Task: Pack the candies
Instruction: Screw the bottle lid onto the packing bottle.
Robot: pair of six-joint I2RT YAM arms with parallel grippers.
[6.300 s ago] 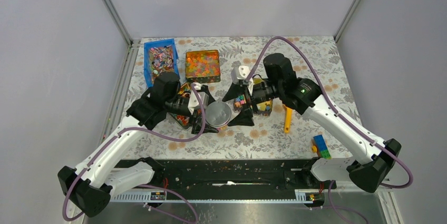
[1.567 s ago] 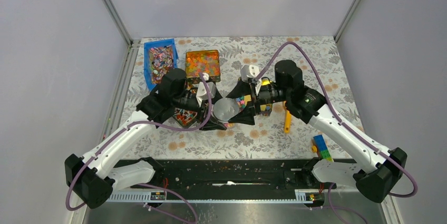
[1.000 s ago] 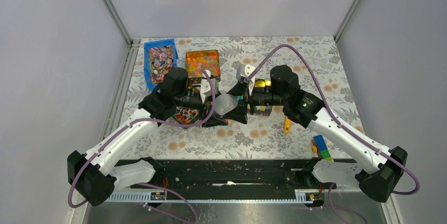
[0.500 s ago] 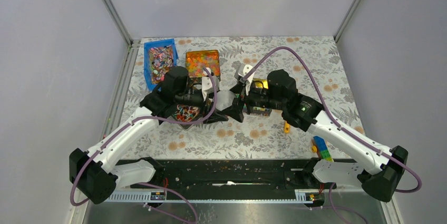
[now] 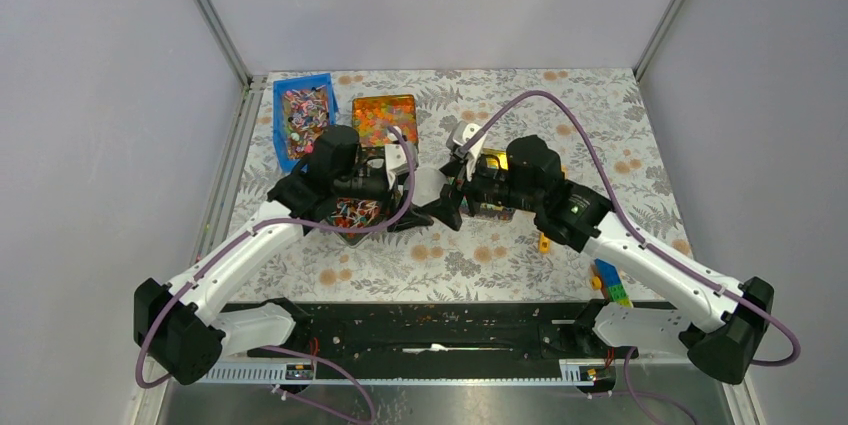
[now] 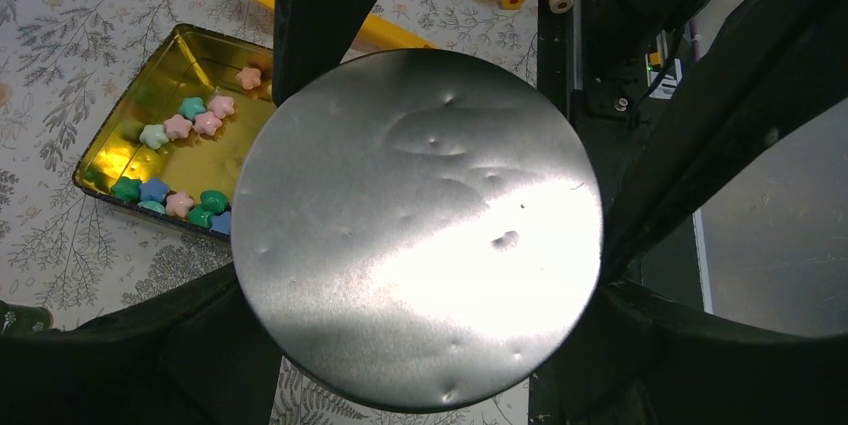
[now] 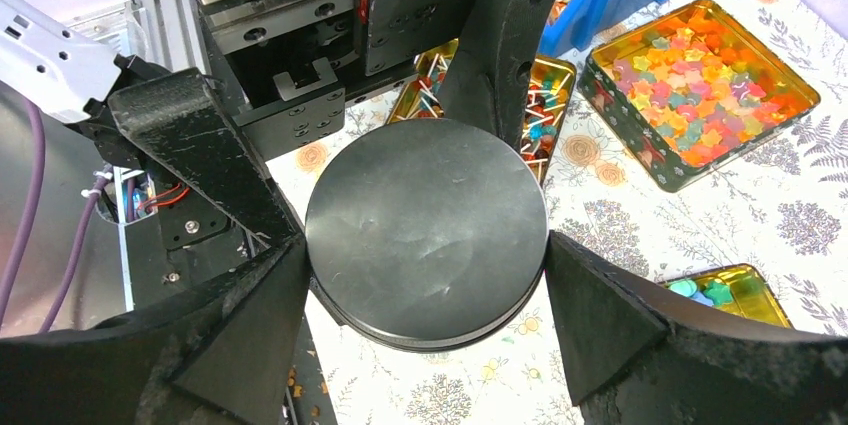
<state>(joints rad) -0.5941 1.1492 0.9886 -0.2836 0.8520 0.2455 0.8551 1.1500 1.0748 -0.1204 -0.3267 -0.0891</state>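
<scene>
A round metal tin (image 5: pixel 430 186) hangs upright above the table, between my two grippers. My left gripper (image 5: pixel 408 203) is shut on its silver body (image 6: pixel 415 225). My right gripper (image 5: pixel 452 197) is shut on its silver lid end (image 7: pixel 425 235). In each wrist view the other gripper's fingers reach in from the top. The candies (image 6: pixel 190 125), pastel pink, green and blue stars, lie in a gold tin (image 6: pixel 130 135) under the right arm. That tin's corner shows in the right wrist view (image 7: pixel 735 280). In the top view the gold tin (image 5: pixel 494 159) is mostly hidden.
A gold tin of stick-like sweets (image 5: pixel 352 215) lies under the left wrist. A blue bin (image 5: pixel 305 115) and a tin of orange and yellow pieces (image 5: pixel 385 121) stand at the back left. A yellow tool (image 5: pixel 545 240) and toy bricks (image 5: pixel 610 280) lie at the right.
The left gripper kept the round tin about upright and carried it back and right. The right gripper came left and closed on the lid end. Little moved in the last half second.
</scene>
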